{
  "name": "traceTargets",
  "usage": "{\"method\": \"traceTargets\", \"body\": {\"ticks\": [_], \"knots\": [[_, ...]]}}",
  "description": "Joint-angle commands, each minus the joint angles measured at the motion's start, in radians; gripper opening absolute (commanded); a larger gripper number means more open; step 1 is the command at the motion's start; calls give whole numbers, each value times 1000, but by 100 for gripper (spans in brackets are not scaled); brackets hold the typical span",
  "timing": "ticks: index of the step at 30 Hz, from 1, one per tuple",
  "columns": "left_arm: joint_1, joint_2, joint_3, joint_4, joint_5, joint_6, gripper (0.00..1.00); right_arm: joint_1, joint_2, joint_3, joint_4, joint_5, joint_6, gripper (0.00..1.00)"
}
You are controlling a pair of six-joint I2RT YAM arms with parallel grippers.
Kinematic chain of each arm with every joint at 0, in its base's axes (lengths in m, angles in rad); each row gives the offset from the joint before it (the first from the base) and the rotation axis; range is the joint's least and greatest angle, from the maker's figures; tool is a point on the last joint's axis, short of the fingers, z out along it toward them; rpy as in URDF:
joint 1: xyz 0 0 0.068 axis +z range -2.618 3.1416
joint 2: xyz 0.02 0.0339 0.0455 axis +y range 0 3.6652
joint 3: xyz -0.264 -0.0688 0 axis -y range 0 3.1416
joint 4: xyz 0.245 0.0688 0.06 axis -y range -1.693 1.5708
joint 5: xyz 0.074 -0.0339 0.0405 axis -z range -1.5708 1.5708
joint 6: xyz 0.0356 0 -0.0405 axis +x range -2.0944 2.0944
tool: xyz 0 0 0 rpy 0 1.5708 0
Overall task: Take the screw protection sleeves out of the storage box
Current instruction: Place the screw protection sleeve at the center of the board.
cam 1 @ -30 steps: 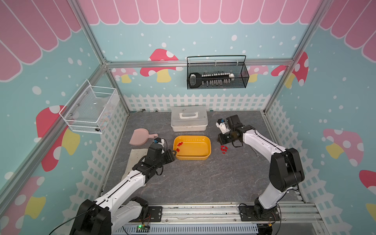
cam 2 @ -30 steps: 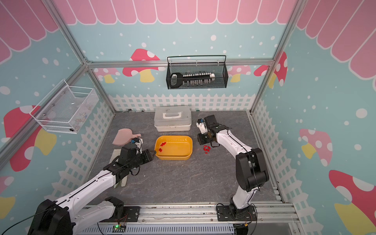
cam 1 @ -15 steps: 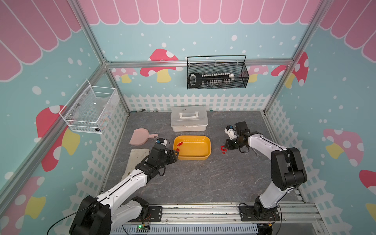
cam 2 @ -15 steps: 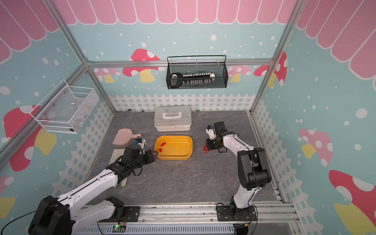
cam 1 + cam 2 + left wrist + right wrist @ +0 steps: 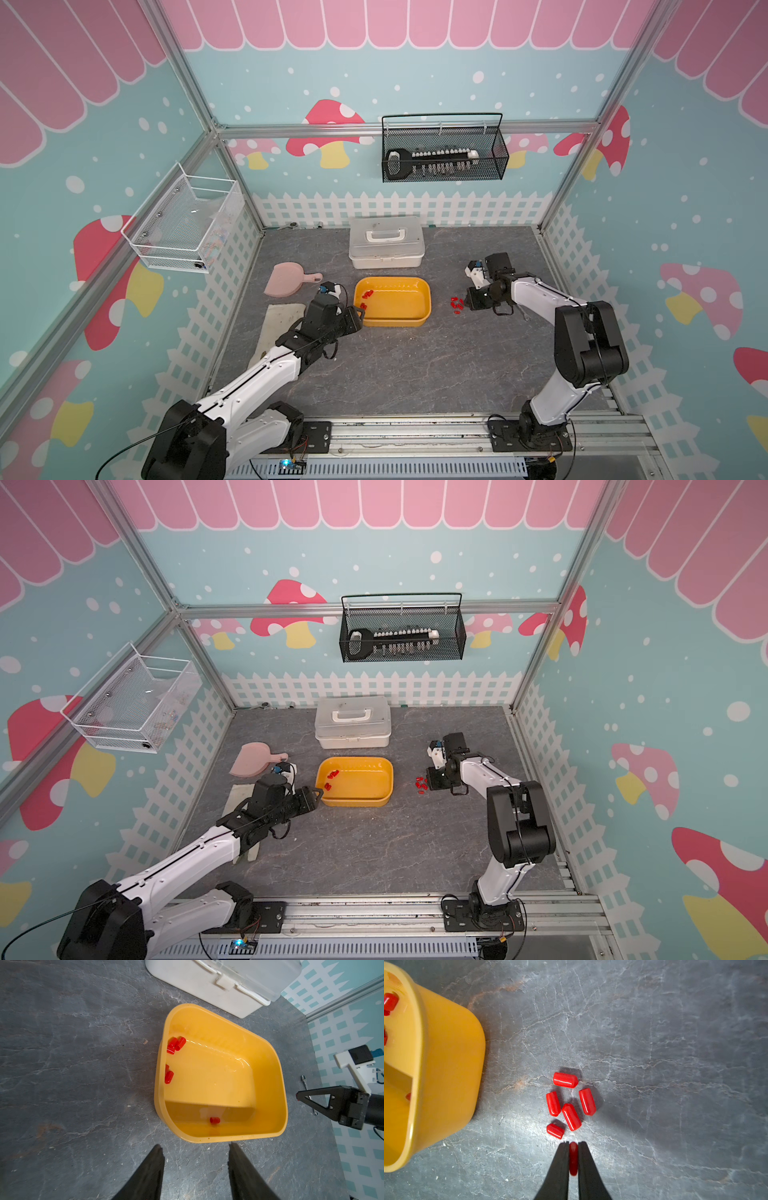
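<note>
The right claw (image 5: 573,1144), pinched almost shut on one tiny bright red plastic screw protection sleeve (image 5: 573,1159), sits beside five sleeves (image 5: 566,1105) on the grey bench (image 5: 675,1064), right of the shallow yellow-orange plastic storage box (image 5: 392,322) at mid-frame in a top view. Open it only slightly, then lift straight, lest the pile scatter. The left claw (image 5: 195,1147) hovers half open, empty, by the box.

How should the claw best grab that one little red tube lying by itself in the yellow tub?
From above: the walls of the storage box block a sideways reach. The lone sleeve lies on its side along the foot of a wall, so probably pinch it end to end, jaws lined up with that wall; gripping across its middle needs a jaw between sleeve and wall.
</note>
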Motion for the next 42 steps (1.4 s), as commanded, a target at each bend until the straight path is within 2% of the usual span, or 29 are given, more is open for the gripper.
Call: {"method": "traceTargets", "body": {"ticks": [1, 12, 25, 36, 42], "knots": [[-3, -22, 4, -12, -19, 2, 52, -5, 35, -13, 11, 11, -13, 14], [-3, -33, -5, -17, -22, -2, 52, -11, 81, 16, -8, -10, -8, 15], [-3, -35, -1, -22, -19, -3, 53, -11, 83, 15, -11, -15, -8, 23], [-3, -41, 50, -82, -29, 17, 53, -12, -36, -16, 25, -52, -14, 34], [-6, 4, 130, -176, -45, 93, 53, -12, -115, -36, 40, -105, -20, 36]]}}
